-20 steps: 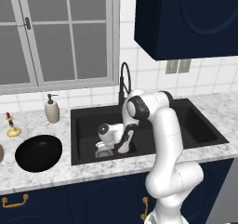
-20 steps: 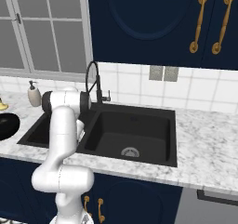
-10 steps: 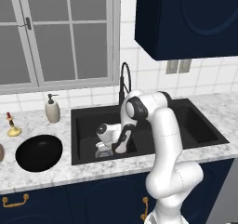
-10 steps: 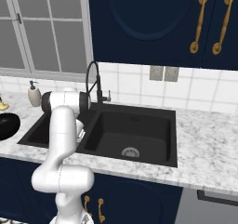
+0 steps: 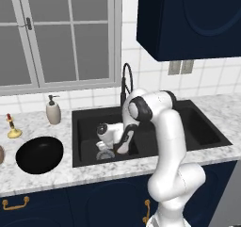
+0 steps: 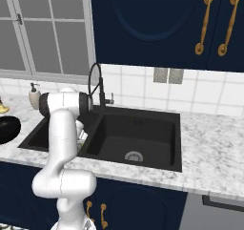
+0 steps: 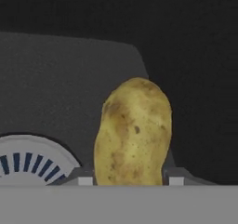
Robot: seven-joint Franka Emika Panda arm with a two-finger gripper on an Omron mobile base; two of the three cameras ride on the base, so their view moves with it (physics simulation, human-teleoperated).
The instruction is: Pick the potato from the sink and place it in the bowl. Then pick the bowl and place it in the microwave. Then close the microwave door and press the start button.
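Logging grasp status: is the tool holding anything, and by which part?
Cannot tell: the tool straddles the potato at its lower sides, but contact isn't visible.

We find no writing, label, brand, number or sign that can be read anywhere in these views. The soap bottle (image 5: 53, 112) by the window is plain, and the two grey wall plates (image 6: 168, 75) on the tiles above the surface carry no marking we can make out.
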